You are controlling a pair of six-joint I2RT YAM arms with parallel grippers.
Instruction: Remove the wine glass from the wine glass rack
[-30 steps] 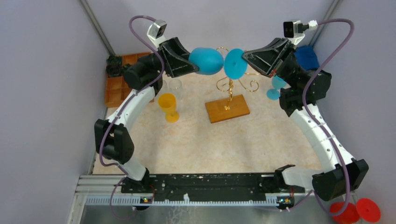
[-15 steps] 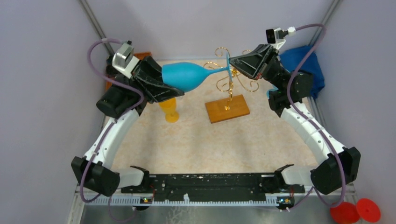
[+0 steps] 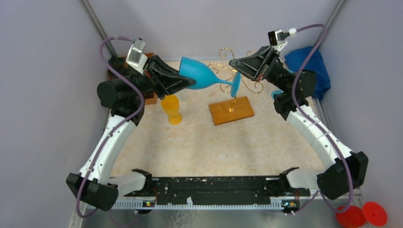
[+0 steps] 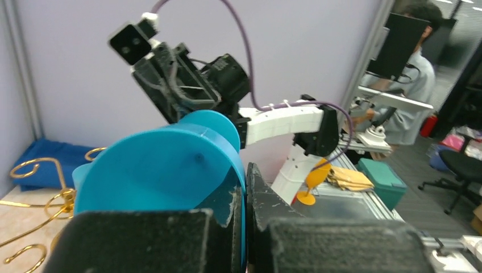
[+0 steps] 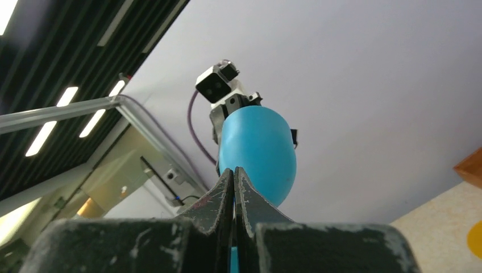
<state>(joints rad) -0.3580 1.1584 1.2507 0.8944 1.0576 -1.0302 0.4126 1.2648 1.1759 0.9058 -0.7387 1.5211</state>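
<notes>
The blue wine glass [image 3: 202, 76] hangs on its side in the air above the table, bowl to the left and foot [image 3: 236, 82] to the right. My left gripper [image 3: 183, 77] is shut on the bowl's rim: in the left wrist view the thin blue wall [image 4: 170, 170] sits pinched in the gripper [image 4: 245, 190]. My right gripper [image 3: 237, 71] is shut on nothing, just above the foot, and the bowl [image 5: 258, 153] shows beyond the gripper [image 5: 234, 176]. The wine glass rack [image 3: 231, 110] stands just behind and below, its gold wire arms [image 4: 34, 170] apart from the glass.
An orange glass [image 3: 171, 108] stands upright under the left gripper. An orange compartmented tray [image 3: 150, 99] is mostly hidden by the left arm. A blue cloth [image 3: 310, 66] lies at the back right. Part of another blue glass [image 3: 275, 95] shows behind the right arm.
My left jaws have closed on the bowl's rim. The left arm has swung back and left, and the glass's foot now sits lower, in front of the rack's post.
</notes>
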